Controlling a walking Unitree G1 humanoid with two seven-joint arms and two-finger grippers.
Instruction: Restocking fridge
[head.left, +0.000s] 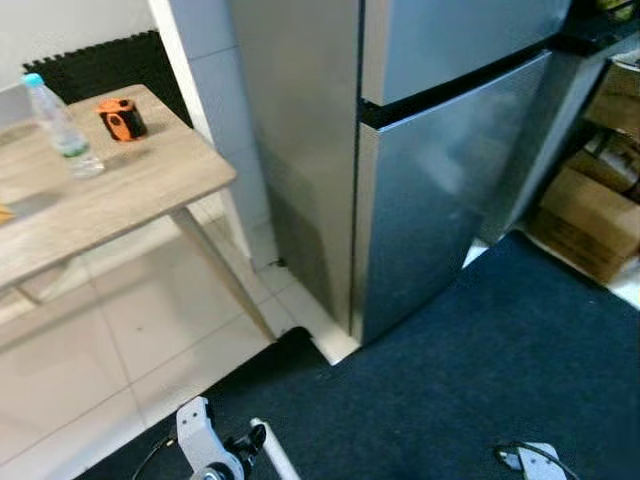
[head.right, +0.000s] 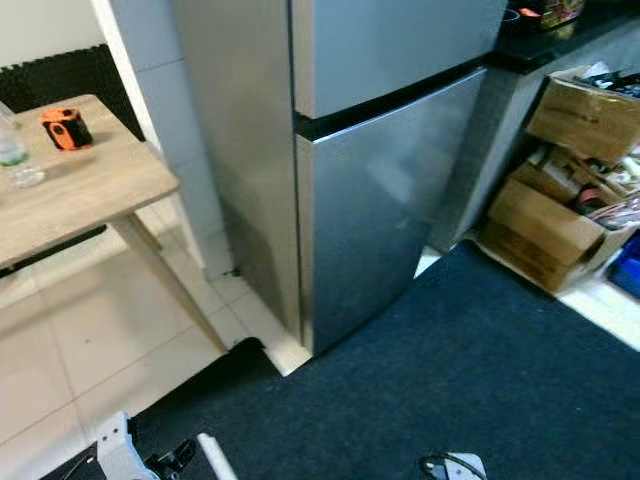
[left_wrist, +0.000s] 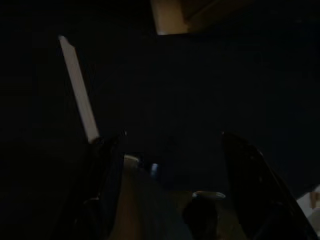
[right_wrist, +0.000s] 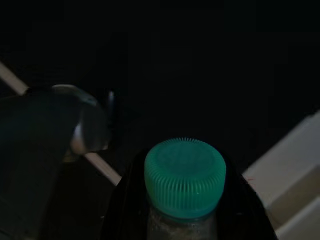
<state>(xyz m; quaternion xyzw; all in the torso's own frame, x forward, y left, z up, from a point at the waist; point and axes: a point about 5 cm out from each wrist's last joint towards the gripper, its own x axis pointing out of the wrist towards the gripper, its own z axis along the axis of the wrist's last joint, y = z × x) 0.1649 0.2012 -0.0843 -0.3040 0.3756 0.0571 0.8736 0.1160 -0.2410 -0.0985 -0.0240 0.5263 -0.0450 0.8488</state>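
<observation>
A tall steel fridge (head.left: 440, 190) stands ahead with both doors closed. In the right wrist view my right gripper (right_wrist: 184, 202) is shut on a bottle with a green ribbed cap (right_wrist: 185, 175), its black fingers on either side of the neck. That arm hangs low at my side (head.left: 530, 460). My left gripper (left_wrist: 177, 167) is open in the dark left wrist view with nothing between its fingers (left_wrist: 107, 175). The left arm (head.left: 205, 445) also hangs low.
A wooden table (head.left: 150, 180) at the left carries a clear water bottle with a blue cap (head.left: 62, 125) and an orange and black object (head.left: 122, 118). Cardboard boxes (head.right: 545, 220) sit right of the fridge under a black counter (head.right: 540, 40). Dark carpet (head.left: 500, 380) lies underfoot.
</observation>
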